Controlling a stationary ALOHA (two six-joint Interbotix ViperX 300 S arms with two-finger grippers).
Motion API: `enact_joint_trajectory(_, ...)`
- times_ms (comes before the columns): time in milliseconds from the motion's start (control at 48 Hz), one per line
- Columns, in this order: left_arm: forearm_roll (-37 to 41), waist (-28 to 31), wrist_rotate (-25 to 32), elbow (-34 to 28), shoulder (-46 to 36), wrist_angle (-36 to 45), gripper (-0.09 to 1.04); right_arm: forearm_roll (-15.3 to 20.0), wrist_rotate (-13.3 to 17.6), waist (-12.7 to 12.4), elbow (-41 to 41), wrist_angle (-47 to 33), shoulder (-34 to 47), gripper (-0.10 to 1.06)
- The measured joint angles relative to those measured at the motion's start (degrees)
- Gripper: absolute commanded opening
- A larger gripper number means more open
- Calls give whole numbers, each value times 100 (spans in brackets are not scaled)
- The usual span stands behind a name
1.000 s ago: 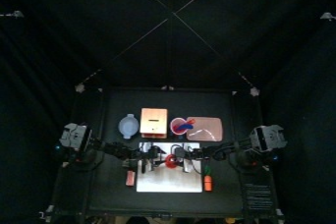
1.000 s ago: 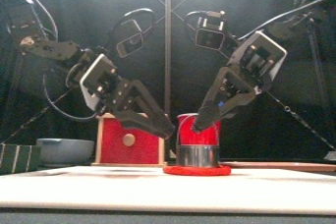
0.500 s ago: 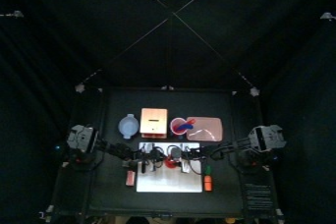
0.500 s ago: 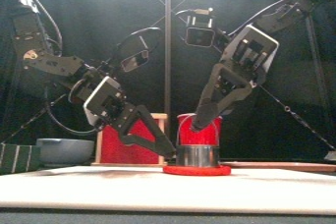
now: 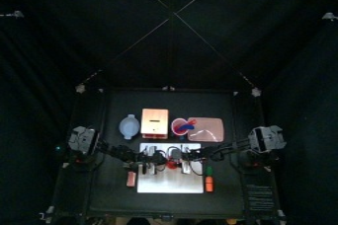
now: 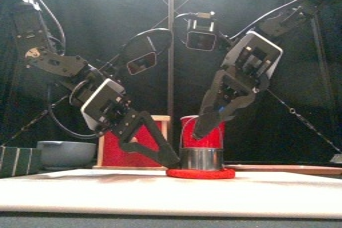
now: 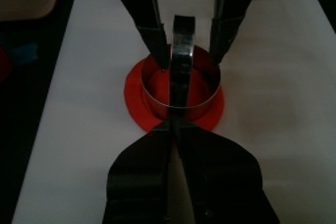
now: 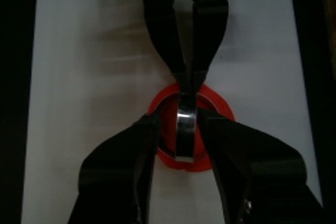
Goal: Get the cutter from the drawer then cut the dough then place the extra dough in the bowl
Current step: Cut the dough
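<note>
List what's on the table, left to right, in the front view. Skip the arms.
blue-grey bowl → wooden box with red drawer front → metal cutter standing on the red dough

No readable txt, labels, brand marks, nos. or signs in any view. Cutter [image 6: 201, 159], dough [image 6: 201, 173], white board [image 7: 79, 71] and wooden box [image 5: 156, 121] all look plain, w/ nothing legible on them; top view too far off to make out any lettering on the bench.
</note>
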Motion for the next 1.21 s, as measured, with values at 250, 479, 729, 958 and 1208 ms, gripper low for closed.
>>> enact_joint_trajectory(250, -9, 0, -9, -44, 70, 44, 53, -9, 9, -9, -26, 62, 0, 72)
enact_joint_trajectory(479, -44, 0, -9, -62, 88, 79, 52, 9, 9, -18, -26, 202, 0, 58)
enact_joint_trajectory(729, -44, 0, -9, -62, 88, 79, 52, -9, 18, -18, -79, 264, 0, 43)
enact_joint_trajectory(958, -44, 0, 0, -79, 123, 79, 52, -26, 9, -18, -193, 563, -290, 43)
enact_joint_trajectory(1208, -44, 18, -9, -97, 132, 141, 52, -26, 9, -18, 9, 976, -1644, 42)
